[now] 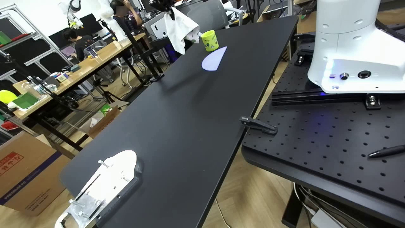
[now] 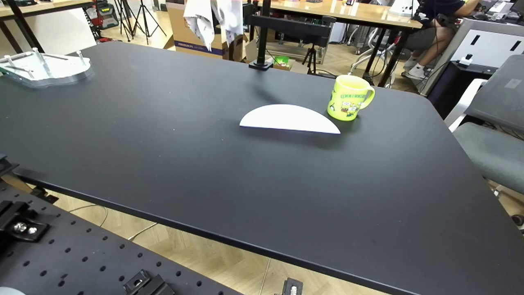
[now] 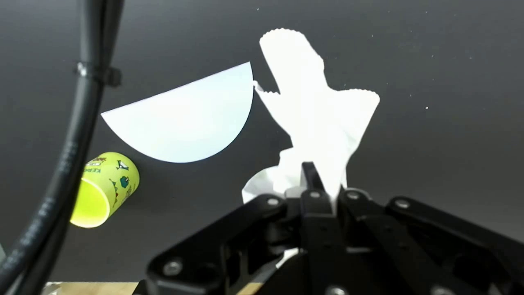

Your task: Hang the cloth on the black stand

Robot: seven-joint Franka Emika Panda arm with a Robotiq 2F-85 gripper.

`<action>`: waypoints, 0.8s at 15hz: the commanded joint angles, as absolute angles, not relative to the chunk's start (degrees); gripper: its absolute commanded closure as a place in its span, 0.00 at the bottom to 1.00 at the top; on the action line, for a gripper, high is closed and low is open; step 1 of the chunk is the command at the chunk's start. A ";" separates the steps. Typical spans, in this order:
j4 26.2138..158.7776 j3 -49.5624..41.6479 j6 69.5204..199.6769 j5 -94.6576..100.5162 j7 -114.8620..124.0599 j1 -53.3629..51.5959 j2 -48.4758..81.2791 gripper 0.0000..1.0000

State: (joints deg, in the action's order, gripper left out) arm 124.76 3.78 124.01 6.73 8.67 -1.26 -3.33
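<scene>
Black cable point(image 3: 67, 164) is running down the left side of the wrist view, close to the lens. Gripper point(image 3: 327, 186) is filling the bottom centre there, jaws pinching the white cloth point(image 3: 311, 98), whose scalloped edges are showing around the upper centre. Pale half-disc point(image 3: 184, 119) is lying left of the cloth; one cloth corner is meeting its rim in the picture, contact unclear. Yellow-green mug point(image 3: 116, 176) is standing at lower left, near the half-disc, partly behind the cable. In an exterior view the cloth point(image 1: 180, 28) is hanging from the gripper at the top, a little left of centre. Black stand point(image 2: 264, 28) is standing at the rim of the black table point(image 2: 204, 164), top centre of an exterior view, its crossbar pointing mostly right; the cloth point(image 2: 200, 22) is hanging left of it there, a gap showing between. White pegged plate point(image 1: 115, 174) is resting on the table, lower left in an exterior view. White robot base point(image 1: 351, 47) is sitting at upper right on a perforated board point(image 1: 316, 142); a black clip point(image 1: 258, 125) is lying across table edge and board, and a black pen point(image 1: 387, 152) is lying by the right edge. Cardboard box point(image 1: 31, 174) is standing at lower left; a grey chair point(image 2: 491, 147) is occupying the right edge of an exterior view.
</scene>
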 commanded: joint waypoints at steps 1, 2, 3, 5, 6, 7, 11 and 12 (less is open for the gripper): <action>125.24 3.41 122.93 5.51 7.59 -1.73 -2.84 0.99; 125.38 3.40 122.91 5.38 7.48 -1.76 -2.62 0.99; 125.60 3.39 122.84 5.27 7.30 -1.80 -2.41 0.99; 125.87 3.38 122.60 4.80 6.80 -1.85 -1.95 0.99; 125.97 3.39 122.57 4.64 6.70 -1.87 -1.78 0.99; 126.06 3.39 122.49 4.56 6.52 -1.89 -1.55 0.99; 126.00 3.32 122.28 4.39 6.64 -1.86 -0.69 0.72; 125.96 3.32 122.22 4.35 6.64 -1.86 -0.53 0.71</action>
State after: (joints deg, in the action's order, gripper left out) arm 126.27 3.79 123.54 5.18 6.98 -1.51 -0.64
